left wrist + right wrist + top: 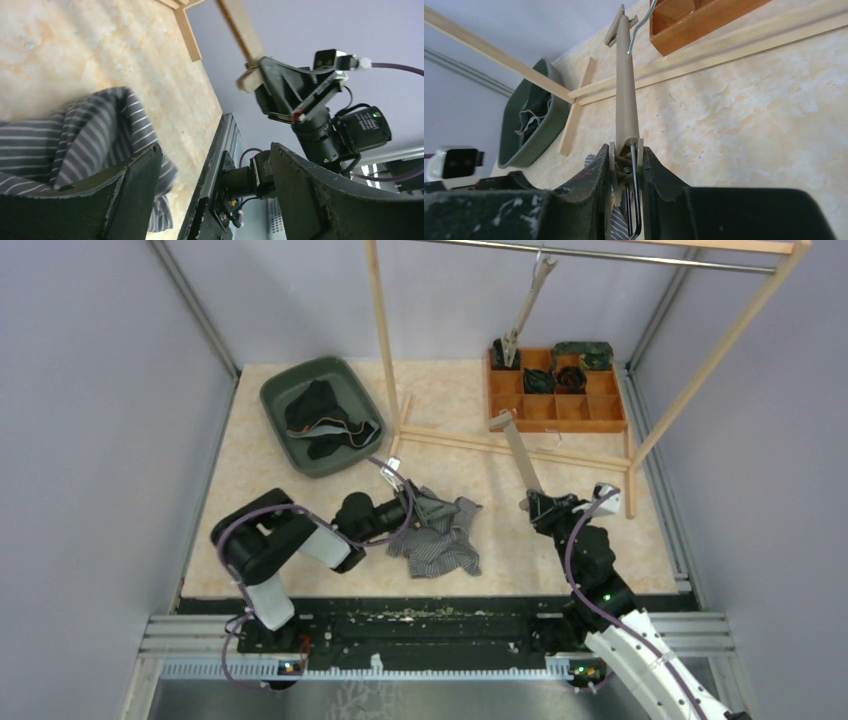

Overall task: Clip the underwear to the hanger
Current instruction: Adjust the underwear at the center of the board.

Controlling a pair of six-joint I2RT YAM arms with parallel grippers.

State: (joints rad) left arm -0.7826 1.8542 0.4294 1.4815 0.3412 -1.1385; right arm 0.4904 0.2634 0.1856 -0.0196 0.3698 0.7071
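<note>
Right hand (626, 172) (tilted low) clamps the hanger (625, 95) by its clip (613, 167).

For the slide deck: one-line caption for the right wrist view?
Right gripper shut on the clip end of a beige hanger, with the green bin and wooden tray beyond.

The left arm (290, 540) folds at the elbow and reaches rightward, held low. The left gripper (428, 508) has its jaws wide apart. The right arm (590, 560) stretches forward, and the right gripper (528, 503) has its jaws pinched narrow on the hanger (625, 100).
</note>
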